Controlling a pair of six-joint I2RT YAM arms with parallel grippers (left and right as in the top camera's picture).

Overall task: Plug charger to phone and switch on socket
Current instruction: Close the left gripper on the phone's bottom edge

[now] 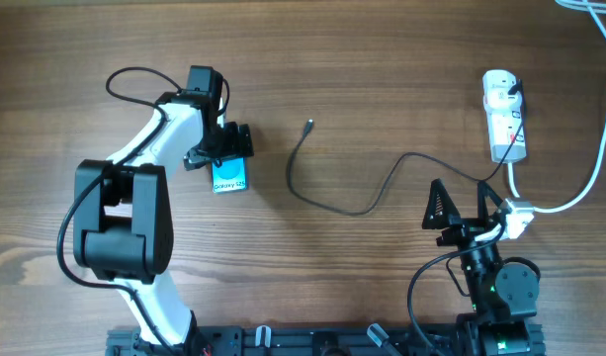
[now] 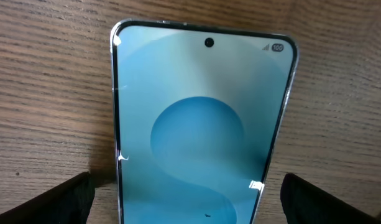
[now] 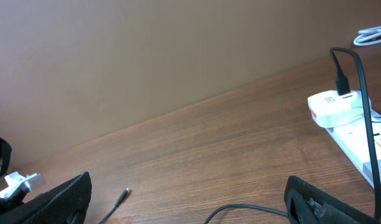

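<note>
The phone point(image 1: 229, 179) lies flat on the table, teal screen lit, "Galaxy" lettering showing. My left gripper point(image 1: 224, 155) hovers over its middle, open. In the left wrist view the phone point(image 2: 199, 124) lies between the two spread fingers point(image 2: 187, 205), with a gap on each side. The charger cable point(image 1: 352, 210) snakes across the table from its free connector tip point(image 1: 309, 125) to a black plug point(image 1: 517, 94) in the white socket point(image 1: 502, 119). My right gripper point(image 1: 464, 206) is open and empty over the cable. The right wrist view shows the tip point(image 3: 122, 196) and socket point(image 3: 358, 134).
A thicker white lead point(image 1: 579, 188) runs from the socket toward the table's right edge and back corner. A white adapter block point(image 3: 334, 107) sits on the socket's outlet. The left arm's base point(image 1: 219, 339) stands at the front left.
</note>
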